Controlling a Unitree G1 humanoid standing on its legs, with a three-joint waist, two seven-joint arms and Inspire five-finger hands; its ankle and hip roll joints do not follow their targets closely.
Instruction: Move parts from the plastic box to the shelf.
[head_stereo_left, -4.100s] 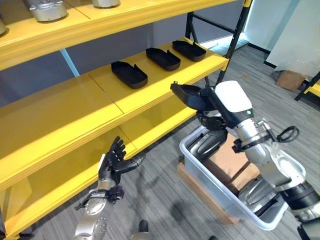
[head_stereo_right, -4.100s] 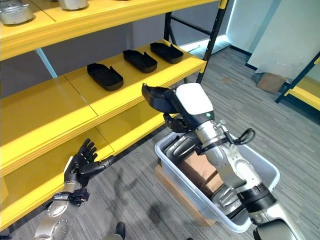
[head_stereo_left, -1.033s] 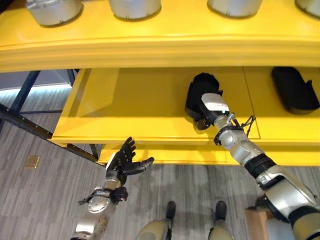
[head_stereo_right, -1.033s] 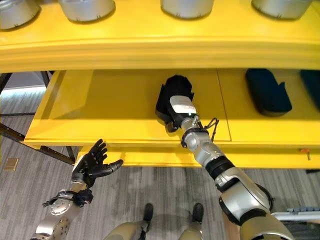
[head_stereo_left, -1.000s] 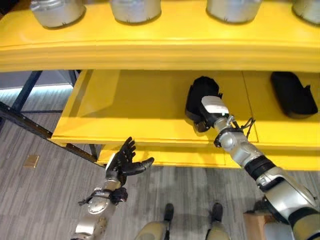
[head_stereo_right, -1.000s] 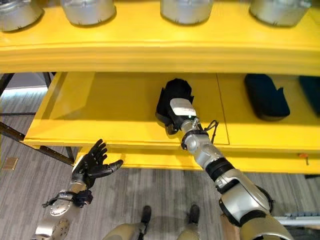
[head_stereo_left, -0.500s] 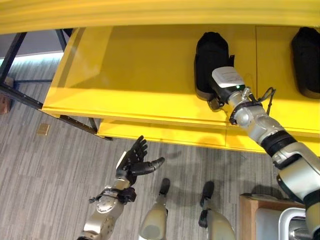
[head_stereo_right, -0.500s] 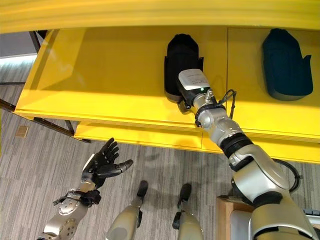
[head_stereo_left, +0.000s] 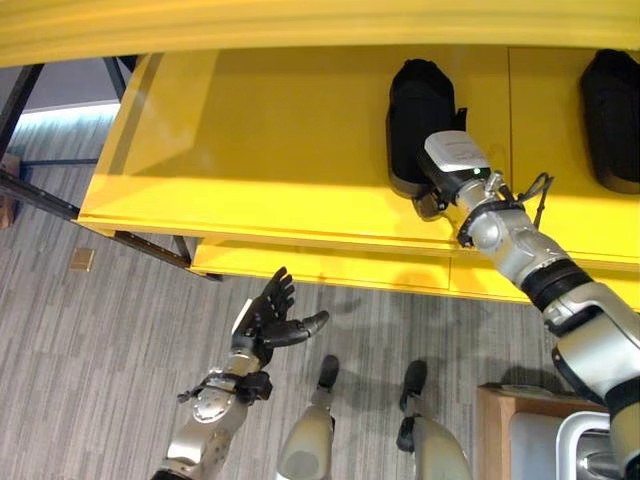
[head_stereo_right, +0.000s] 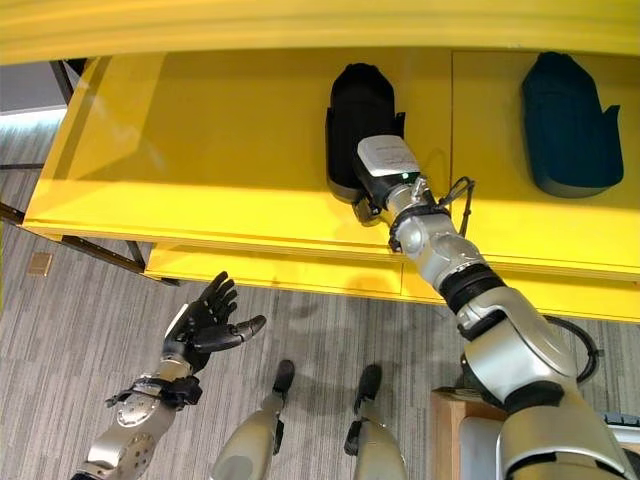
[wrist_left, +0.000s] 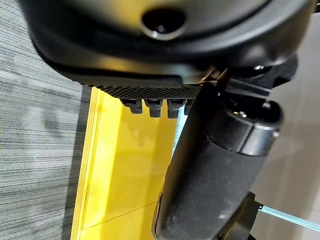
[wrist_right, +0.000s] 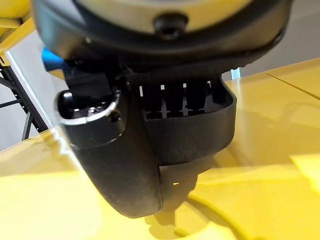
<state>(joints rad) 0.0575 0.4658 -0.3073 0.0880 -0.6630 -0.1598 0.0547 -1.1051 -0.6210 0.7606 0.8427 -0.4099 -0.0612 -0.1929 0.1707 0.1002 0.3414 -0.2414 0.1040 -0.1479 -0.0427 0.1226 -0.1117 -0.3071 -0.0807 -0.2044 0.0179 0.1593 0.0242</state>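
The right hand (head_stereo_left: 452, 170) reached over the front edge of the yellow shelf (head_stereo_left: 270, 150) and rested at the near end of a black part (head_stereo_left: 420, 110) lying flat on the shelf board. Its white-backed palm covered that end of the part, and the fingers lay beneath or behind it, curled on the part. In the right wrist view the dark part (wrist_right: 175, 135) sat directly against the hand, with its lower edge down on the yellow board (wrist_right: 260, 150).

The part lay lengthwise, running from near the front edge toward the back of the shelf, just on the left side of the seam between two boards. A second black part (head_stereo_right: 565, 125) of the same shape lay on the next board to the right, well apart from the first.

The left hand (head_stereo_left: 265, 320) hung low in front of the shelf, over the grey floor (head_stereo_left: 90, 370), with fingers spread wide and thumb out, holding nothing.

A corner of the plastic box (head_stereo_left: 580, 450) showed at the lower right, beside a brown cardboard edge (head_stereo_left: 495, 435).
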